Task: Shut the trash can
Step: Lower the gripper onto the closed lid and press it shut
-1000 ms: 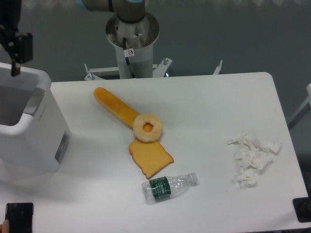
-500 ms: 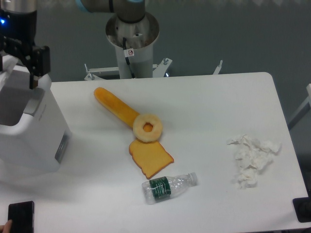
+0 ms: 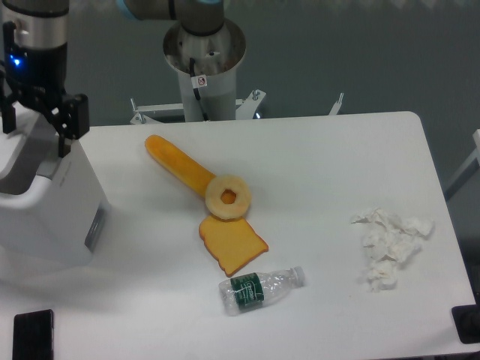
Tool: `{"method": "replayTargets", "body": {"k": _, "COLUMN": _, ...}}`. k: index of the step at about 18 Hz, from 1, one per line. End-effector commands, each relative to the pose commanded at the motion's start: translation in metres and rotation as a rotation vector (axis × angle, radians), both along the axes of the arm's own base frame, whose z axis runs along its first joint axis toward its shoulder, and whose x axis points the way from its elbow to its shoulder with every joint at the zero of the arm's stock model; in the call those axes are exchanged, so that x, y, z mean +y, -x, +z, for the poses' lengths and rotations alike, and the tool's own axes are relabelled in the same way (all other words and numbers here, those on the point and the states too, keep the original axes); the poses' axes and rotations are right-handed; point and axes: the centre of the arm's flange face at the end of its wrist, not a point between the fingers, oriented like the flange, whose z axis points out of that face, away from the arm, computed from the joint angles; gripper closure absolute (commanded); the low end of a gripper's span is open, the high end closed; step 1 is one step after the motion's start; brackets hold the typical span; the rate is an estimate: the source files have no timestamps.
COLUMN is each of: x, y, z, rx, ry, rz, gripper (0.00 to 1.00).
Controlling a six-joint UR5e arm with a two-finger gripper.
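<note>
The trash can [image 3: 69,201] is a large white bin at the table's left edge, with a grey hinge strip [image 3: 50,162] on top and a small grey side panel [image 3: 95,226]. Its white lid [image 3: 15,154] lies tilted over the opening, so only part of the dark interior still shows. My gripper [image 3: 36,135] hangs directly over the bin's rear top. Its black fingers [image 3: 64,135] are spread wide, open, with the lid's raised back edge between or just below them. Whether they touch the lid I cannot tell.
Mid-table lie a long orange bread stick [image 3: 178,165], a ring donut [image 3: 228,197], a toast slice [image 3: 232,244] and a plastic bottle [image 3: 262,289]. Crumpled tissues [image 3: 390,244] sit at the right. A black phone [image 3: 31,334] lies front left. The robot base [image 3: 204,52] stands behind the table.
My gripper has moved right and down over the bin. The lid has swung down over the opening, hiding part of the grey interior. The fingertip by the phone is gone.
</note>
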Motion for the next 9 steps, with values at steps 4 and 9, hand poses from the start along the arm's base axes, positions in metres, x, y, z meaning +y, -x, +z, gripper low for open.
{"method": "replayTargets", "body": {"k": 4, "x": 0.0, "y": 0.0037, "z": -0.0012, "rx": 0.0, "ry": 0.0, "rz": 0.006, "gripper": 0.0}}
{"method": "replayTargets", "body": {"k": 9, "x": 0.0028, "y": 0.0053, "z": -0.0071, "rx": -0.002, "ry": 0.011, "rz": 0.007, "gripper": 0.0}}
